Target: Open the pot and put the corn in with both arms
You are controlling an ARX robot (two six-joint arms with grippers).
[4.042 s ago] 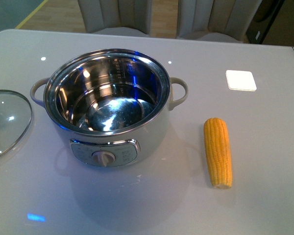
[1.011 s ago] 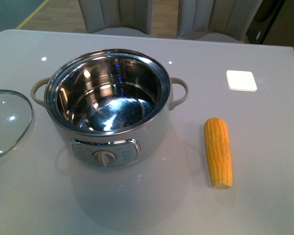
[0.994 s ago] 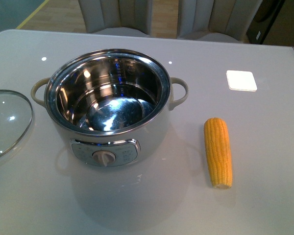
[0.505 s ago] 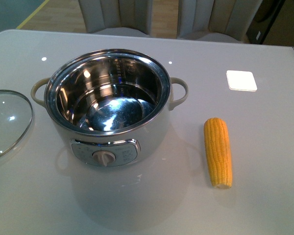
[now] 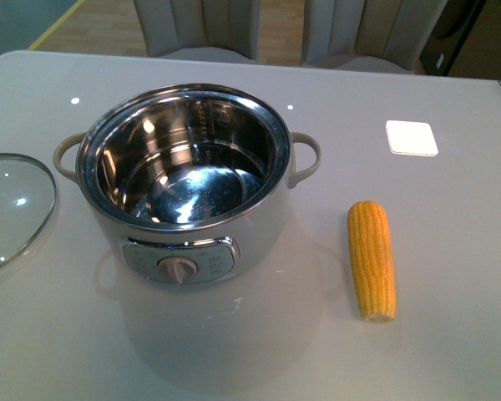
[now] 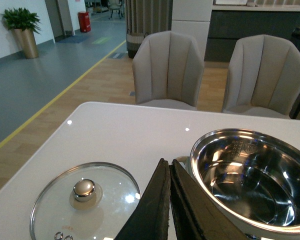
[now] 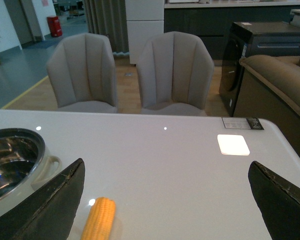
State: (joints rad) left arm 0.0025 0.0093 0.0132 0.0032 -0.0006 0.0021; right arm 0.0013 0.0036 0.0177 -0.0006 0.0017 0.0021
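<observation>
Big pale table (image 5: 451, 359) first. The pot (image 5: 184, 180) sits left of centre with its steel inside bare, so the opening part looks done to me. The glass lid (image 5: 12, 205) lies flat just left of the pot, not touching it. The corn (image 5: 371, 259) lies on the table right of the pot, well apart from it, running near-to-far with its blunt end nearest. It isn't in the pot yet, so I'd say grabbing it is the job left. What could go sideways: the cob is round and tapered, so an off-centre pinch could roll it away or let it swivel in the jaws. A low or tilted carry could also knock it against the pot's rim or the right handle (image 5: 305, 159). The front view shows neither arm. Only the left wrist view shows the left gripper (image 6: 169, 165), fingers pressed together on nothing, hanging between lid and pot, plus the lid's knob (image 6: 84, 188). Only the right wrist view shows the right gripper (image 7: 166, 165), spread wide and empty above the table, with one end of the corn near its pot-side finger.
</observation>
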